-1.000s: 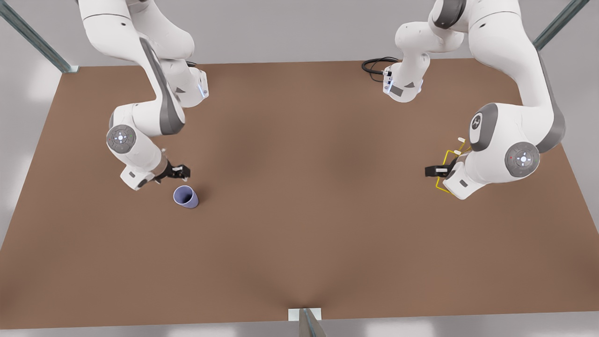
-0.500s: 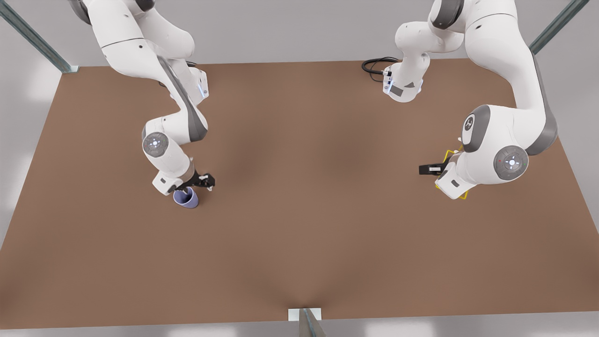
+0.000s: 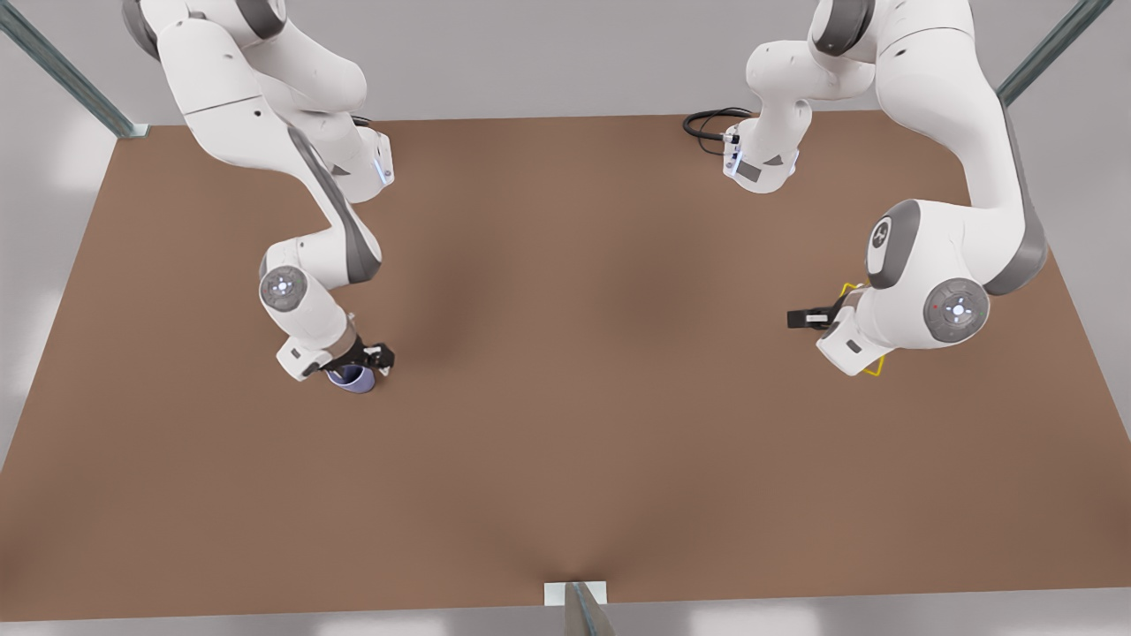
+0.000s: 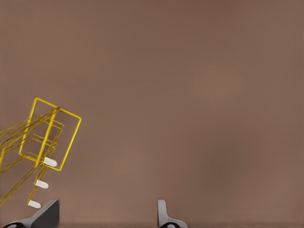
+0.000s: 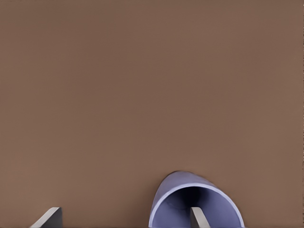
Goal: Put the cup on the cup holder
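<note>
Progress on the task is being judged as early: the cup (image 3: 357, 380) is standing upright on the tabletop (image 3: 565, 424) at the front view's left, well apart from the cup holder (image 3: 870, 367), which is standing at the front view's right and is being largely covered there by an arm. The right gripper (image 3: 367, 358) is being held directly over the cup, with its jaws spread apart; in the right wrist view one finger (image 5: 199, 218) is being shown inside the cup (image 5: 194, 204) mouth and the other (image 5: 47, 217) outside the wall, so the rim is being straddled but nothing is being squeezed yet. The left gripper (image 3: 808, 318) is being kept just beside the holder, jaws likewise open and empty, and in the left wrist view the yellow wire frame (image 4: 42, 142) with its white-tipped pegs (image 4: 42, 184) is being seen near one fingertip; this arm is apparently waiting. Nothing is being lifted so far. Closing on the cup wall, raising it, carrying it across the tabletop and hanging it on a peg are all being left to do.
</note>
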{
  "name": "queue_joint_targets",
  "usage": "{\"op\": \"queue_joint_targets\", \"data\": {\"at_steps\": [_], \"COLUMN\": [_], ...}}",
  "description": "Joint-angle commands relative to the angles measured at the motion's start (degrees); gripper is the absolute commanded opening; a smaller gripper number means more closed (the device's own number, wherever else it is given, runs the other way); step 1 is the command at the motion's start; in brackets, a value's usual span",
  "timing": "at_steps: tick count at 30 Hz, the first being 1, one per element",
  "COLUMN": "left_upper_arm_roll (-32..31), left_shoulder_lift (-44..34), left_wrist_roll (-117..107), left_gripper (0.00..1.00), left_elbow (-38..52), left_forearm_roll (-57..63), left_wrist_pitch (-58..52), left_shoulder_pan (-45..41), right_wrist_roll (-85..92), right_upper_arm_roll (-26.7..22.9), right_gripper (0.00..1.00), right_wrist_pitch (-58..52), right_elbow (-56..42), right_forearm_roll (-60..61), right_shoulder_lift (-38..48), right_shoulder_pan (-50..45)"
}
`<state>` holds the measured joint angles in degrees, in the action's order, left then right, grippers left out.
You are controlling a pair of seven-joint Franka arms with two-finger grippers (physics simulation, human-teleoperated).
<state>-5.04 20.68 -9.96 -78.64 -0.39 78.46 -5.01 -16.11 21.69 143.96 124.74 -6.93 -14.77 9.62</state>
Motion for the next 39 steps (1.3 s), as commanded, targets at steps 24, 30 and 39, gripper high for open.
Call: {"op": "queue_joint_targets", "data": {"at_steps": [24, 30, 39], "left_upper_arm_roll": [0.03, -0.06, -0.15], "left_shoulder_lift": [-0.38, -0.81, -0.02], "left_wrist_roll": [-2.35, -2.08, -2.52], "left_gripper": [1.0, 1.0, 1.0], "left_elbow": [-0.19, -1.6, -2.04], "left_forearm_roll": [0.56, 0.47, -0.05], "left_wrist_pitch": [-0.24, -0.85, -0.85], "left_shoulder_pan": [-0.44, -0.27, -3.69], "right_wrist_roll": [-1.74, -1.74, -1.82], "right_upper_arm_roll": [0.02, 0.02, 0.02], "right_gripper": [1.0, 1.0, 0.21], "right_wrist_pitch": [3.43, 3.43, 4.05], "right_elbow": [1.74, 2.17, 2.53], "right_forearm_roll": [-0.98, -2.21, -3.79], "right_shoulder_lift": [-2.45, -4.03, -5.79], "right_shoulder_pan": [0.4, -0.21, 0.4]}}
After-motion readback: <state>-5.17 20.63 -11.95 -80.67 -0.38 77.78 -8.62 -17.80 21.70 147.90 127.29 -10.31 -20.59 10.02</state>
